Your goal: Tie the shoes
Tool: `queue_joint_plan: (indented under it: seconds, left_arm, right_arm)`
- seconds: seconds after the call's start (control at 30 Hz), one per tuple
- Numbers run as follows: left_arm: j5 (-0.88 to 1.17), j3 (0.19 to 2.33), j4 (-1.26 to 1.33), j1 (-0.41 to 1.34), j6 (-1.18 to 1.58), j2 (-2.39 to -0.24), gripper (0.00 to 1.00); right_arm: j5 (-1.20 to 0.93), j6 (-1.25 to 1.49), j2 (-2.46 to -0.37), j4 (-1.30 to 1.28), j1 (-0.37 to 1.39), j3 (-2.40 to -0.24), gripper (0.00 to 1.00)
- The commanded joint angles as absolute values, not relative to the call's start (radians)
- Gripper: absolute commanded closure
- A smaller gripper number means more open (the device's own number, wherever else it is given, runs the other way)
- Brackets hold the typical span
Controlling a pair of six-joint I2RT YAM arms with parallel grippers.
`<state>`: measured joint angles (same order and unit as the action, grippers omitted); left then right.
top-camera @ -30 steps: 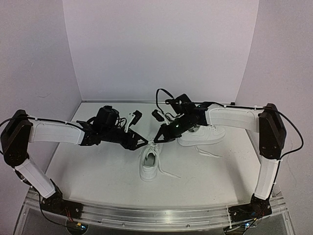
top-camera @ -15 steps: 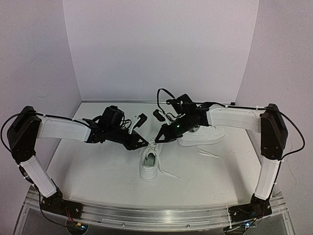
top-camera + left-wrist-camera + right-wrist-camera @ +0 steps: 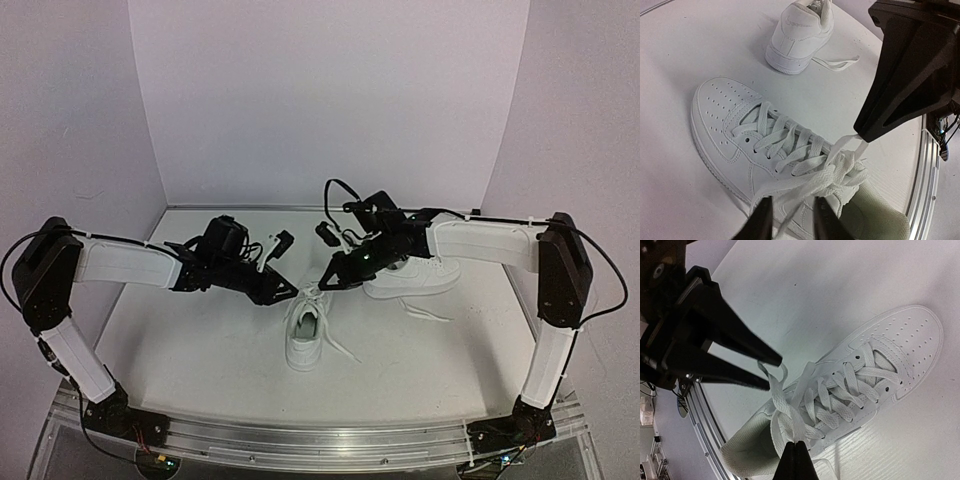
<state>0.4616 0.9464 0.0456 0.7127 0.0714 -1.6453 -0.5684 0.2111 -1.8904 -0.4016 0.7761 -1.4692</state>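
From above, the near shoe, plain white from sole to collar, stands upright at the middle of the table, heel toward the arms' bases and toe toward the back wall; the far shoe, its match, sits well to the right and farther back, partly behind the right arm. The left gripper and right gripper meet just over the near shoe's throat, where the lace is bunched. The table is matte white with a metal rail along its near edge, and pale lilac walls close it in on three sides. The left wrist view shows the near shoe with a perforated toe cap and flat crossed lacing, the lace heaped into loose loops by the tongue; the left gripper has its fingers parted, a strand running down between them with nothing clamped, while the right gripper pinches a lace end at its tip. The far shoe shows its heel, one loose lace trailing on the table. From the right wrist, the near shoe lies diagonally, the right gripper closed tight on a lace strand, and the left gripper holds its tips apart on either side of a small loop above the bare white table
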Motion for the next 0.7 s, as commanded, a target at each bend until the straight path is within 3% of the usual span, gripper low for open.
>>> queue_joint_plan:
  seconds: [0.0, 0.13, 0.3, 0.53, 0.67]
  left_arm:
    - [0.448, 0.938, 0.057, 0.716, 0.017, -1.524, 0.57]
    - [0.357, 0.883, 0.086, 0.727, -0.062, -1.419, 0.49]
    - [0.329, 0.837, 0.092, 0.741, -0.247, -1.337, 0.47]
    - [0.209, 0.868, -0.025, 0.885, -0.62, -1.372, 0.53]
    - [0.17, 0.912, -0.054, 0.929, -0.708, -1.418, 0.66]
  right_arm:
    - [-0.598, 0.226, -1.856, -0.356, 0.781, -1.457, 1.0]
    - [-0.606, 0.233, -1.862, -0.346, 0.782, -1.455, 1.0]
    - [-0.607, 0.239, -1.867, -0.338, 0.782, -1.454, 1.0]
    - [-0.615, 0.25, -1.876, -0.327, 0.78, -1.454, 1.0]
    - [-0.618, 0.253, -1.878, -0.324, 0.78, -1.455, 1.0]
